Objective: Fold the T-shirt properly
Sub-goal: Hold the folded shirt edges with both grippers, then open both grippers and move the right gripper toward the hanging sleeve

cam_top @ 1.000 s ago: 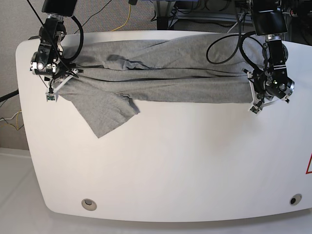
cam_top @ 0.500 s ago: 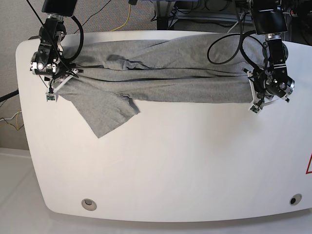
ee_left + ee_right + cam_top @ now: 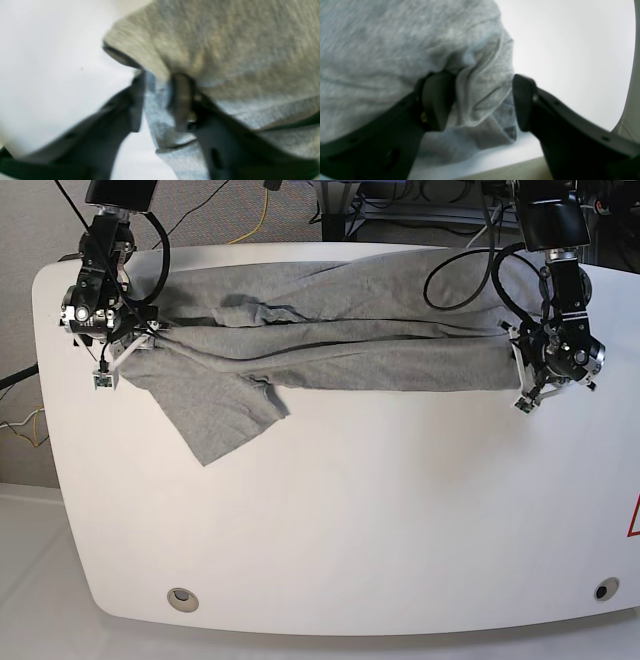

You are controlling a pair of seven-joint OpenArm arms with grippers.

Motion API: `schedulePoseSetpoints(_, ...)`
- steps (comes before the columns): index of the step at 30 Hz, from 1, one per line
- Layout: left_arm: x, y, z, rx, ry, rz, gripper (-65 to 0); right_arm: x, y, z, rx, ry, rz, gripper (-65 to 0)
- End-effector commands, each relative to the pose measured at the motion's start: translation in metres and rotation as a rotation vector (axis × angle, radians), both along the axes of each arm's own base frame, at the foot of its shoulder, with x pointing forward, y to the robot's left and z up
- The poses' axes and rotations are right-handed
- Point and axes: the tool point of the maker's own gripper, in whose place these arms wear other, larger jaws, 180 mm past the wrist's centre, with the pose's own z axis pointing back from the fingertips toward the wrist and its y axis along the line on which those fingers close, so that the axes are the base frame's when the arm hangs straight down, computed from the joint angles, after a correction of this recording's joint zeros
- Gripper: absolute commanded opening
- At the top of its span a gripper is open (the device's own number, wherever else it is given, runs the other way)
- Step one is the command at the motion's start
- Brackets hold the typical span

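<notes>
Lying across the far half of the table (image 3: 330, 510), the T-shirt (image 3: 330, 345) stretches as a long, wrinkled grey band almost from the left edge to the right edge. One sleeve (image 3: 215, 415) fans out toward the near side at the left, flat on the white top. A lengthwise fold runs through the middle of the band, with darker creases along it.

At the left end of the shirt in the base view, the right gripper (image 3: 482, 100) sits low over the cloth's corner. Its wrist view shows the jaws standing well apart: one finger (image 3: 435, 100) presses against a bunched fold of the T-shirt (image 3: 395, 50), while the other finger (image 3: 523, 100) stands clear of the fabric with bare table behind it. The cloth lies between them but is not pinched.

At the right end, the left gripper (image 3: 157, 100) sits at the shirt's edge. Its jaws are parted by a narrow gap, and a strip of the T-shirt (image 3: 225, 45) hangs down through that gap. One finger (image 3: 181, 100) touches the cloth where it bulges over the tip; the other finger (image 3: 136, 100) lies just beside the strip. This view is blurred, so whether the strip is gripped or only loose between the jaws cannot be told.
</notes>
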Motion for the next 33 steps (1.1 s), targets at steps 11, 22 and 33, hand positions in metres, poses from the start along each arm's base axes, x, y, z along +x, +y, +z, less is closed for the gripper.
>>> schedulePoseSetpoints(11,0.005,0.000,0.006,-0.001,-0.016,-0.007,-38.0,0.019,-0.002,0.035,-0.042,-0.087,0.025,-25.6)
schedulePoseSetpoints(22,0.019,0.001,0.016,0.003,-0.049,-0.005,-38.0,0.031,0.001,0.061,-0.067,-0.170,0.041,-25.3)
schedulePoseSetpoints(33,0.051,0.020,0.049,0.006,-0.158,0.057,-38.0,0.047,-0.003,0.078,-0.064,-0.221,0.023,-25.4)
